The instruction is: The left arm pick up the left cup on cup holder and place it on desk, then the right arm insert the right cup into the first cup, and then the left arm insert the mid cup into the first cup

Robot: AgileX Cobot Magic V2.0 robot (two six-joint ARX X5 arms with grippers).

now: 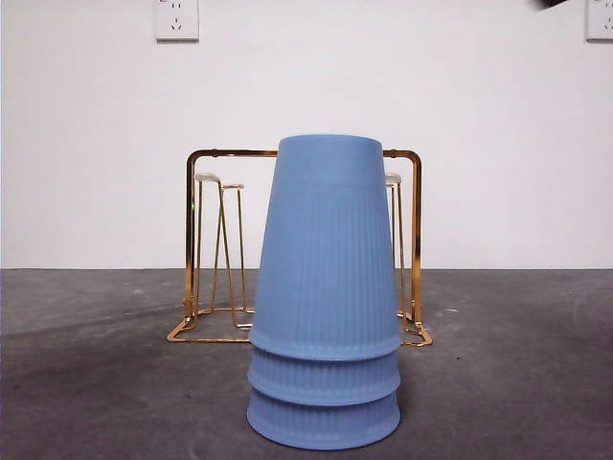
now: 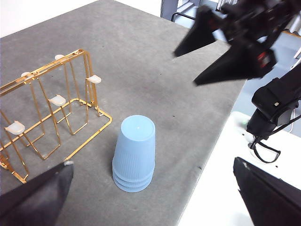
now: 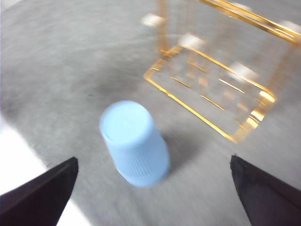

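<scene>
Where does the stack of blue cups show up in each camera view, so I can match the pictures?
Front view: the stack of blue cups stands upside down at centre, close to the camera, in front of the cup holder.
Left wrist view: the stack is at lower centre, on the desk beside the holder's end.
Right wrist view: blurred, the stack sits centre-left.
Shared landmark: the gold cup holder, empty of cups in all three.

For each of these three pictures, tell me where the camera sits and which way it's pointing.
Front view: low at desk height, looking level at the stacked blue cups before the gold rack; only a dark arm tip at the top corner.
Left wrist view: high, looking down; own left hand open, right hand across.
Right wrist view: blurred, looking down; own jaws wide apart.
All share cups and rack.
</scene>
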